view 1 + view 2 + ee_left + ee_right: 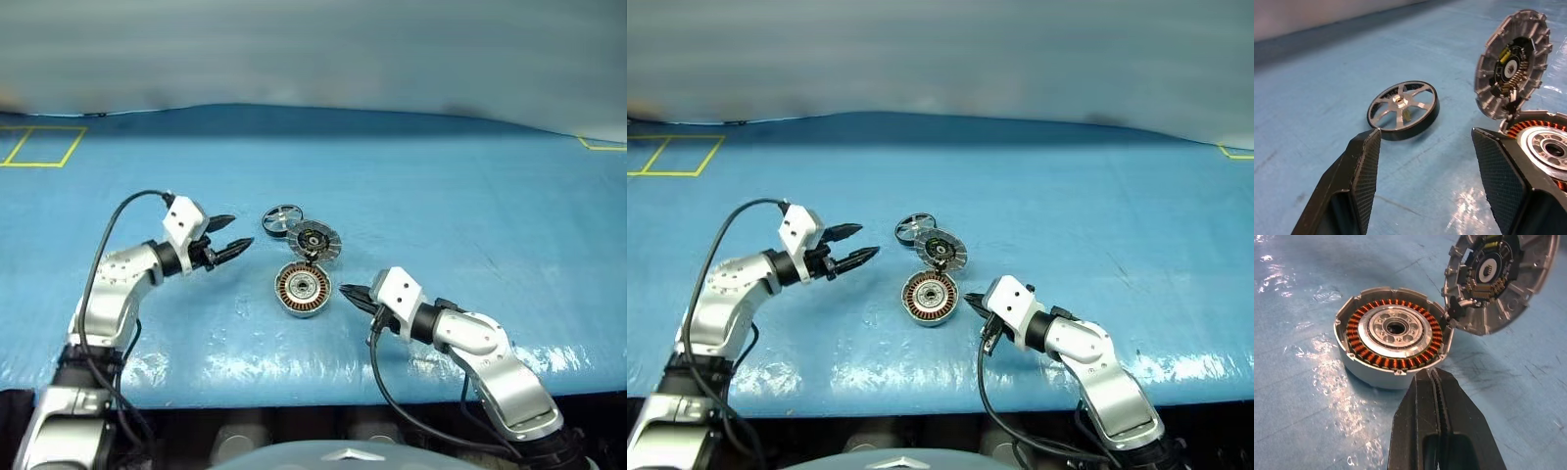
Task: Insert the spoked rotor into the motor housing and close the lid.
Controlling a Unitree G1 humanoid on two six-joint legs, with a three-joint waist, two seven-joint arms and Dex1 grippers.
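the motor housing (302, 290) is seen lying open on the blue table cover (470, 196), its ring of copper windings and silver hub facing up. the lid (314, 241) is propped up at a tilt against the housing's far edge, its grey segmented inner face turned toward the robot. the spoked rotor (282, 218) is laid flat on the cover just beyond the lid, on its left side, touching or nearly touching it. the left gripper (232, 235) is held above the cover to the left of the parts, its fingers (1364, 161) spread wide with nothing between them. the right gripper (349, 293) is placed just to the right of the housing, its fingers pressed together and nothing held.
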